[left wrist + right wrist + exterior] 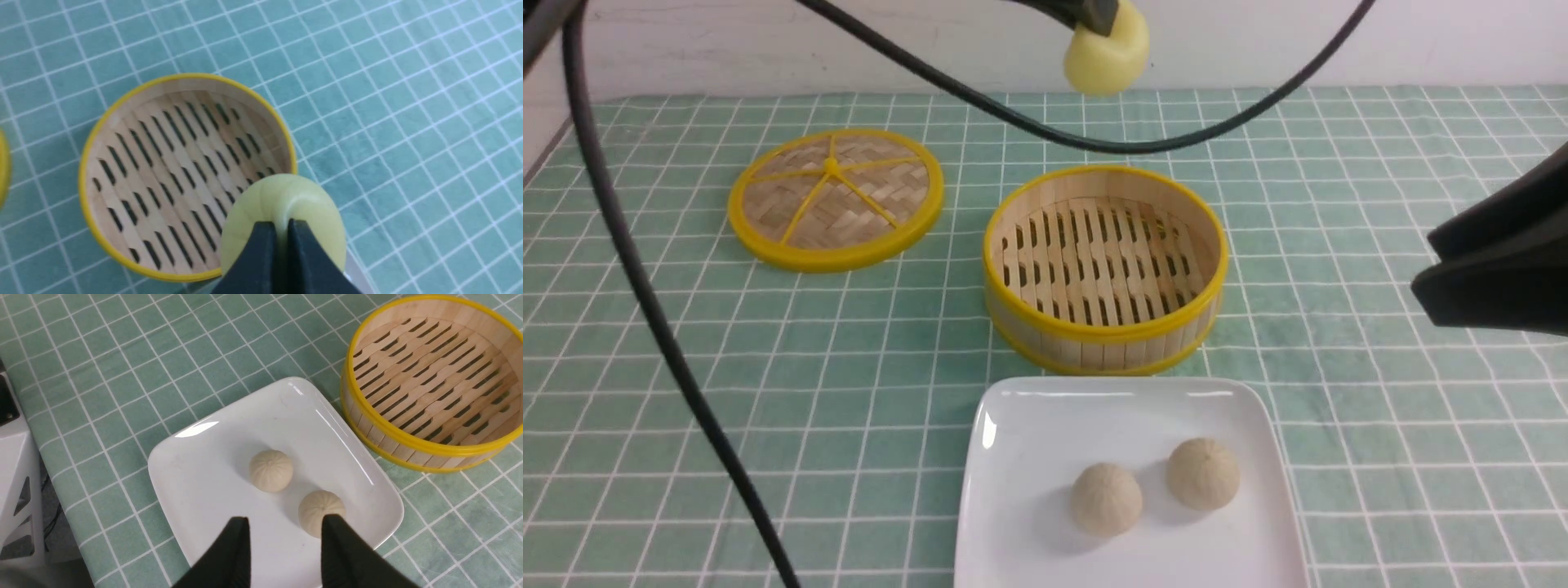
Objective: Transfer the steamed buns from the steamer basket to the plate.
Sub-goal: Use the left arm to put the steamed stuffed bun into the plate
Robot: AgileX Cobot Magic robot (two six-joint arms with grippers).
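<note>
My left gripper (pixel 1098 20) is shut on the smooth pale yellow steamed bun (pixel 1107 53), high above the far rim of the steamer basket (pixel 1104 327). In the left wrist view the black fingertips (pixel 261 245) pinch deep into that bun (pixel 286 196), beside the basket's rim (pixel 88 163). The basket's slotted floor is bare. Two beige steamed buns (pixel 1106 499) (pixel 1203 474) lie on the white plate (pixel 1029 425) in front of the basket. My right gripper (pixel 286 520) hangs part open to the right of the plate (pixel 196 477) with nothing between its fingers. In the right wrist view one finger partly covers the nearer bun (pixel 316 506); the other bun (pixel 271 471) lies beyond.
The flat woven lid (pixel 836 198) lies on the green checked cloth left of the basket. Black cables (pixel 645 286) cross the left and top of the front view. My right gripper (pixel 1425 273) enters from the right edge. A white stand (pixel 16 490) sits beside the table.
</note>
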